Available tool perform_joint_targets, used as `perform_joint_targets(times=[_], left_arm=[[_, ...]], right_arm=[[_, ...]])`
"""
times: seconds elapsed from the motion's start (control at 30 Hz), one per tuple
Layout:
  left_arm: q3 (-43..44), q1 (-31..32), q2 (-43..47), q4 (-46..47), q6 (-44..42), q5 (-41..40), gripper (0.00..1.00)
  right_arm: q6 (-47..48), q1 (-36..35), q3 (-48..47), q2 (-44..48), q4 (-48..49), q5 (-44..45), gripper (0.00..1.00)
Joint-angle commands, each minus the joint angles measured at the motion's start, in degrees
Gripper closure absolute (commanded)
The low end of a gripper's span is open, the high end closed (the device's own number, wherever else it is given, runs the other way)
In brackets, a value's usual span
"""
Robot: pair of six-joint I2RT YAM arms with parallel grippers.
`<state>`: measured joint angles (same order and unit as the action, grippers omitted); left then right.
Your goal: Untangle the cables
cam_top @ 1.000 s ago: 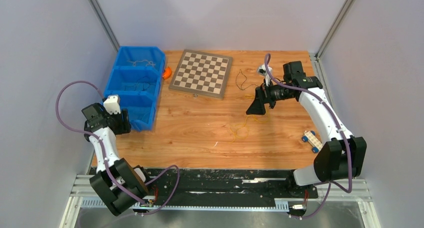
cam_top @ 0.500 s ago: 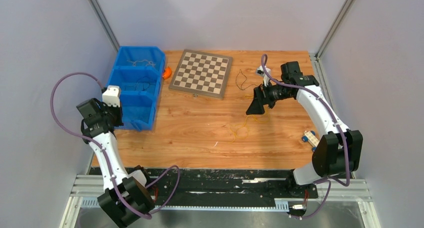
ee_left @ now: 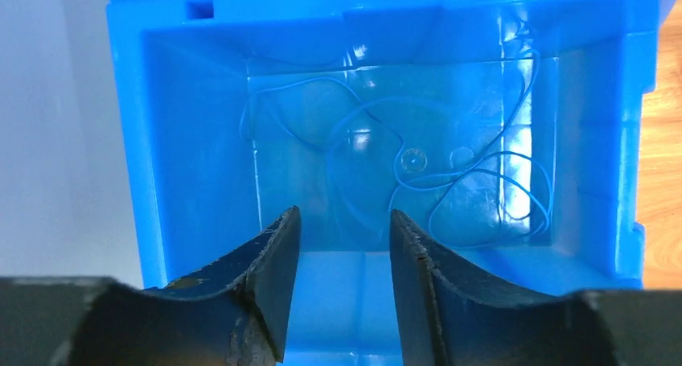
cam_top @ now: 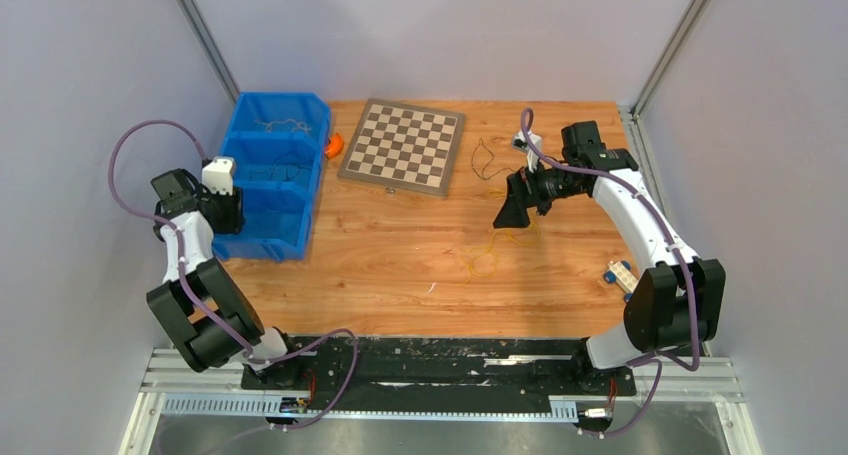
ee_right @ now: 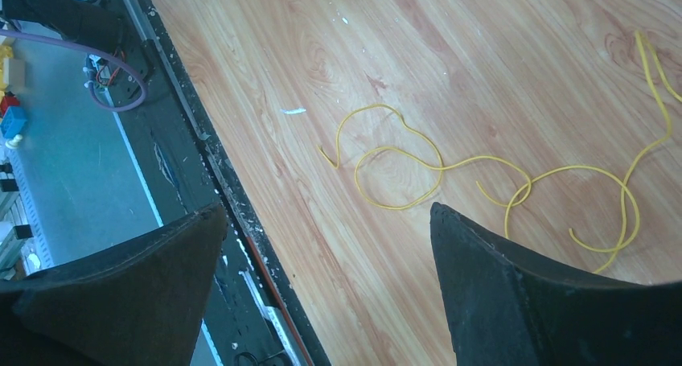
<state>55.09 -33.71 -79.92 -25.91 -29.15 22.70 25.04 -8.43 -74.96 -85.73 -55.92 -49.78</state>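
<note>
Done: our blue wire [ee_left: 450,181] lay in the bin [ee_left: 193,141].
Left over: yellow wire [ee_right: 402,173] lay on the table [ee_right: 322,44].
Left gripper [ee_left: 342,253]: apart, empty.
Right gripper [ee_right: 326,213]: apart, empty.

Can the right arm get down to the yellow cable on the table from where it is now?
Probably yes. The right gripper hangs open above the yellow cable, which lies loose on the wooden table, nothing over it. It is thin and flat, so pinching may be fiddly.

Bin [ee_left: 193,141]: bright blue. Blue cable [ee_left: 447,178] inside, nearly the same shade. Yellow cable [ee_right: 399,148] on table [cam_top: 380,265], orange-brown wood grain. Chessboard [cam_top: 402,145]: brown-and-cream checks.
</note>
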Motion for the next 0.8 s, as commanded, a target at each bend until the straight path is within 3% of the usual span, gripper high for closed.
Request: perform_joint_targets(times=[0.0,0.23,0.37,0.5,0.6,0.7,0.77], left_arm=[[4.5,0.5,5.1,-0.9,-2.0,1.4,0.37],[12.2,4.7,11.6,-12.7,-2.5,8.7,0.03],[14.9,13.9,13.7,-18.2,-2.1,13.1,0.0],[13.8,26.2,13.6,-15.2,2.8,18.1,0.0],[12.1,37.9,11.7,-12.0,3.4,15.3,0.0],[12.4,44.4,8.1,-7.8,6.9,15.6,0.0],[14.2,45.0,5.6,-6.0,10.7,17.7,0.0]], right_arm=[[1.7,0.3,-0.3,2.6,0.2,-0.1,0.04],[1.4,0.8,0.2,2.3,0.1,-0.6,0.05],[0.9,1.5,0.3,1.9,0.7,2.3,0.05],[0.2,1.8,1.1,1.0,2.5,8.2,0.06],[-0.3,1.8,1.2,-0.4,5.5,13.5,0.07],[-0.7,1.8,-2.2,-4.9,9.1,20.3,0.08],[0.0,1.8,-5.8,-8.5,11.6,24.1,0.09]])
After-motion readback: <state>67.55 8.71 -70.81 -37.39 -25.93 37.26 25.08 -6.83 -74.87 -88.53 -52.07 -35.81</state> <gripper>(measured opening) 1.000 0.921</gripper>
